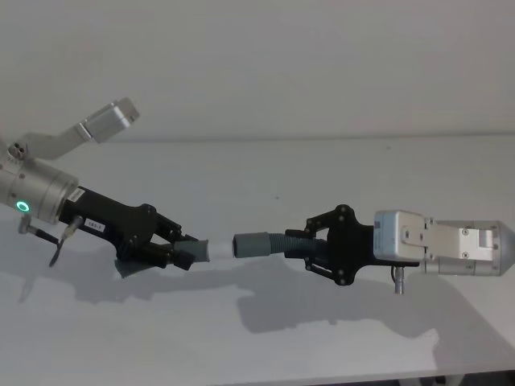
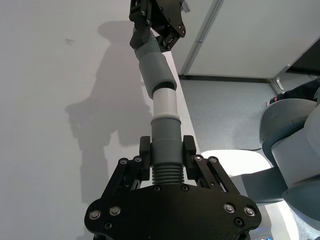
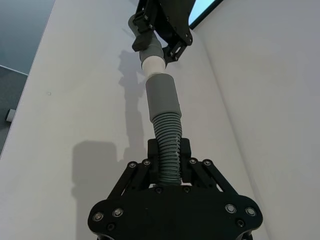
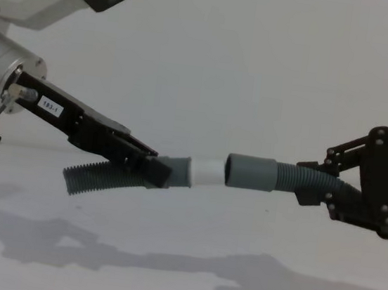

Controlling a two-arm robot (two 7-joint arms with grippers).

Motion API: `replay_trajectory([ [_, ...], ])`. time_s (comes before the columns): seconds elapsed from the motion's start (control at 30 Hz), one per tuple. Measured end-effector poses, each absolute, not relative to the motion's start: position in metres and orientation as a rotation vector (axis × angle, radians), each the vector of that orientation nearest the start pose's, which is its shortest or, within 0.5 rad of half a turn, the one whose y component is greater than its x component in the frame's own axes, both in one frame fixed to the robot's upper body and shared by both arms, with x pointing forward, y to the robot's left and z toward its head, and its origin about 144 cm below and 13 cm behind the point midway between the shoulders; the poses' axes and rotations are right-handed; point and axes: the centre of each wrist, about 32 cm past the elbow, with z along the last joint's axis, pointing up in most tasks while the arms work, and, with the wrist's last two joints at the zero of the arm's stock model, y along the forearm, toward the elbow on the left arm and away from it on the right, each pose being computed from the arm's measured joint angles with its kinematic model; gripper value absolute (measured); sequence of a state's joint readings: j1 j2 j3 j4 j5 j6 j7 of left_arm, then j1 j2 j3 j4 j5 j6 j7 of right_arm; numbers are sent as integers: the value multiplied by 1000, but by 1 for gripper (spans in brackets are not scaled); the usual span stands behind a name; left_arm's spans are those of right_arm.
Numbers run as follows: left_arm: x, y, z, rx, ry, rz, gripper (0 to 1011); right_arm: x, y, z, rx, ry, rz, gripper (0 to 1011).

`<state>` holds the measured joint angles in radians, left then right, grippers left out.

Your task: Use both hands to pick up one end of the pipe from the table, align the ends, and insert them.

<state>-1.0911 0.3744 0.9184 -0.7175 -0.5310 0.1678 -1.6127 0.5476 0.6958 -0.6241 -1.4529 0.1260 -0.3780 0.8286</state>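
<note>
White label [image 4: 49,107] on black body of left arm, behind left gripper [image 4: 150,167]: black print, reads roughly "183-1"; first digits uncertain. Same label [image 1: 94,226] in head view, print too small to read. Sits at about 10 o'clock from gripper in chest view. No other text, brand, number or sign legible.
</note>
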Motion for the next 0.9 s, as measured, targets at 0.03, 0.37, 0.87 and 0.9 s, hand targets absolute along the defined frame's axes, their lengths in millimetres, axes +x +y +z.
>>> replay_trajectory([
  [0.03, 688, 267, 1295, 429, 187, -228, 353, 553, -295, 1257, -400, -706, -216, 213],
  [0.37, 688, 266, 1294, 421, 186, -230, 354, 553, -295, 1257, -400, -706, -216, 213],
  [0.87, 687, 265, 1293, 414, 185, -229, 354, 553, -295, 1257, -400, -706, -216, 213],
  [0.9, 687, 265, 1293, 413, 185, -230, 354, 553, -295, 1257, -400, -706, -216, 213],
])
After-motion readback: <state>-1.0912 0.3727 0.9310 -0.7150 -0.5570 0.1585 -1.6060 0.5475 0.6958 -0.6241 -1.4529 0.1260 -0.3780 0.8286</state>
